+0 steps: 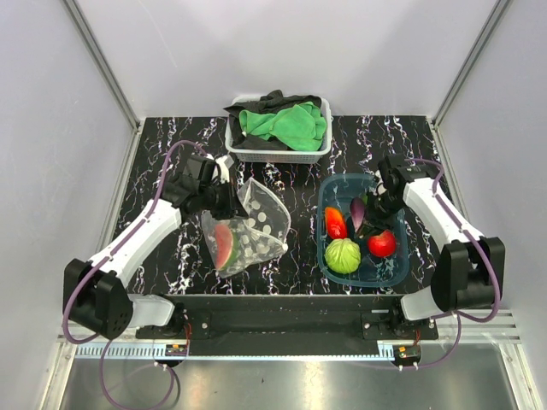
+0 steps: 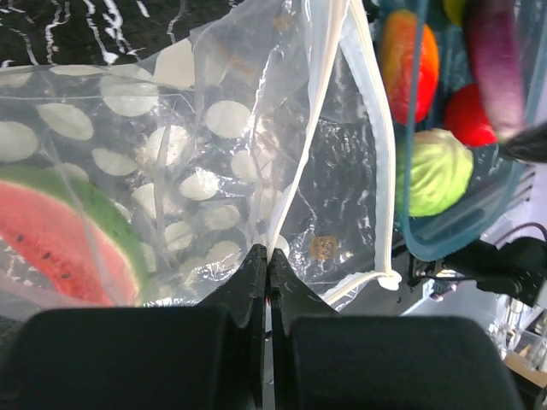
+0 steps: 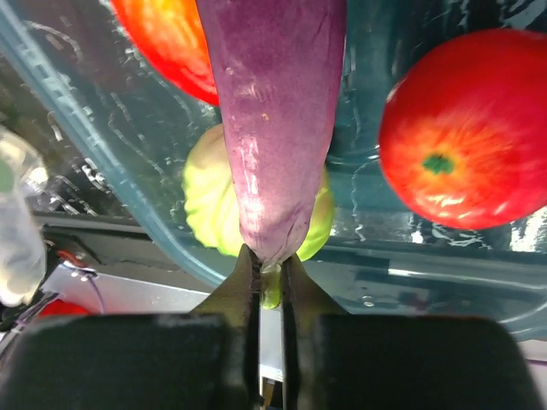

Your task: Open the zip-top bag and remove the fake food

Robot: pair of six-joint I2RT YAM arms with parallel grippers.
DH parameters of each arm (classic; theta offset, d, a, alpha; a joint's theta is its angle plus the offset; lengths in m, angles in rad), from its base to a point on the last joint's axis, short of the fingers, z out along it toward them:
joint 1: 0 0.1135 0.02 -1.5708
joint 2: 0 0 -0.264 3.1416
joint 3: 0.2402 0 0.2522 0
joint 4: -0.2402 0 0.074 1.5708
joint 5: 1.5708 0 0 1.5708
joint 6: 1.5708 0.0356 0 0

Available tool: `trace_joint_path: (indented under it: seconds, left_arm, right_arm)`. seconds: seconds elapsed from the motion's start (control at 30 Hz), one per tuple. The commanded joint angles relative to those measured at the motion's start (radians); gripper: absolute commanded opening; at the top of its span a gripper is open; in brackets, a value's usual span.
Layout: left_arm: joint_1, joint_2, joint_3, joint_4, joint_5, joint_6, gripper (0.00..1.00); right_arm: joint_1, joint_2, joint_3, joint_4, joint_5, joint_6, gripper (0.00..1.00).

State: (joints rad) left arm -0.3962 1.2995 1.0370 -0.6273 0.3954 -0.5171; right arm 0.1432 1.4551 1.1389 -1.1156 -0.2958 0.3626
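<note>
Left tool (image 2: 267,266) clamped on bag (image 2: 214,162) edge, watermelon (image 2: 51,243) to its left. Right tool (image 3: 272,266) pinches eggplant (image 3: 273,128), tub (image 3: 94,171) beneath.

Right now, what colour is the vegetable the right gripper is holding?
Purple; the eggplant shows best in the right wrist view.

Left arm (image 1: 141,229) is stretched far and rightward, left gripper (image 1: 229,199) pinched tight on the bag (image 1: 261,224). Right arm (image 1: 438,213) is folded leftward, right gripper (image 1: 374,213) clamped on the eggplant (image 1: 357,210), wrist tilted down.
</note>
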Motion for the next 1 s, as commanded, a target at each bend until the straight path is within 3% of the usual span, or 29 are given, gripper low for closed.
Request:
trace_joint_path:
  seconds: [0.0, 0.07, 0.1, 0.17, 0.37, 0.53, 0.6, 0.63, 0.77, 0.97]
  left_arm:
    - [0.002, -0.031, 0.008, 0.012, 0.075, 0.000, 0.00]
    - [0.000, -0.035, 0.001, 0.011, 0.088, -0.006, 0.00]
    - [0.000, -0.037, 0.000, 0.011, 0.088, -0.006, 0.00]
    - [-0.003, -0.037, -0.005, 0.012, 0.091, -0.004, 0.00]
    - [-0.009, 0.021, 0.032, 0.012, 0.121, 0.008, 0.00]
    - [-0.027, 0.049, 0.074, 0.012, 0.125, 0.005, 0.00]
    - [-0.032, 0.058, 0.087, 0.014, 0.123, 0.003, 0.00]
    - [-0.032, 0.064, 0.090, 0.018, 0.122, 0.003, 0.00]
    - [-0.036, 0.076, 0.110, 0.020, 0.129, -0.023, 0.00]
    - [-0.058, 0.052, 0.106, 0.051, 0.115, -0.064, 0.00]
  right_arm:
    - [-0.008, 0.008, 0.036, -0.004, 0.053, -0.045, 0.21]
    - [-0.010, 0.001, 0.018, -0.010, 0.070, -0.044, 0.57]
    - [-0.008, -0.004, 0.015, -0.015, 0.084, -0.044, 0.62]
    - [-0.010, -0.025, 0.010, -0.016, 0.087, -0.048, 0.67]
    - [0.083, -0.071, 0.099, -0.018, 0.044, -0.039, 0.68]
    - [0.353, 0.008, 0.214, 0.069, -0.049, 0.035, 0.54]
    - [0.393, 0.040, 0.243, 0.150, -0.119, 0.096, 0.47]
    - [0.426, 0.071, 0.264, 0.184, -0.146, 0.113, 0.35]
    - [0.473, 0.160, 0.308, 0.330, -0.230, 0.202, 0.20]
    - [0.509, 0.286, 0.297, 0.532, -0.292, 0.292, 0.19]
